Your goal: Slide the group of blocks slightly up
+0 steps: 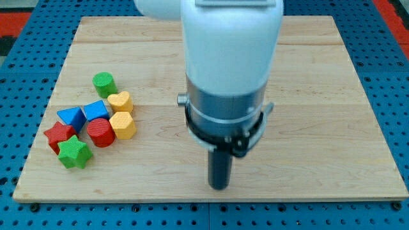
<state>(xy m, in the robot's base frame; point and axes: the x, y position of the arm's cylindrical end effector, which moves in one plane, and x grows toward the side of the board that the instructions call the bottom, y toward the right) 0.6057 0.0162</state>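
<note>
A group of blocks lies at the view's left on the wooden board (307, 76). A green cylinder (103, 84) is at the group's top. Below it are a yellow heart (120, 101) and a yellow hexagon (123, 125). Two blue blocks (71, 117) (96, 110) sit side by side. A red cylinder (101, 132), a red star (59, 135) and a green star (75, 153) form the bottom. My tip (219, 186) is far to the right of the group, near the board's bottom edge, touching no block.
The arm's white and grey body (229, 70) hangs over the board's middle and hides part of it. A blue perforated surface (19, 83) surrounds the board.
</note>
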